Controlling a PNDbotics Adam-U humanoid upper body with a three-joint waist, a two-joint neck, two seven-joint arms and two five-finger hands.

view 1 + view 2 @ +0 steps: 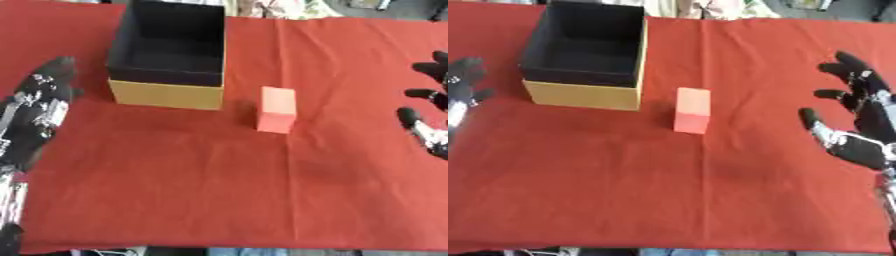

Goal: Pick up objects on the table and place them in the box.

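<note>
Honestly, you had an easy setup but a couple of ways to botch it. The pink block [692, 110] stood on the red cloth [710, 190] near the middle of the table, just beside the box [579, 95] at about its 4 o'clock, apart from it. The box was open on top and I couldn't see anything inside it.

Your right hand [866, 125] hovered over at 3 o'clock from the block, well apart from it, fingers spread wide and thumb out, holding nothing. Your left hand [44, 100] sat at 9 o'clock by the box's left side, fingers fairly straight and together, also empty.

What I'd have worried about: the block looked narrow, so if you swept in from the right with fingers that wide, I'd guess you'd knock it over or shove it against the box wall before the thumb closed. With it snug against the wall, there'd be no room on that side for fingers. The cloth had creases too, so dragging the block could have bunched it. And clipping the tall box rim on the way over could've shifted the whole box.
</note>
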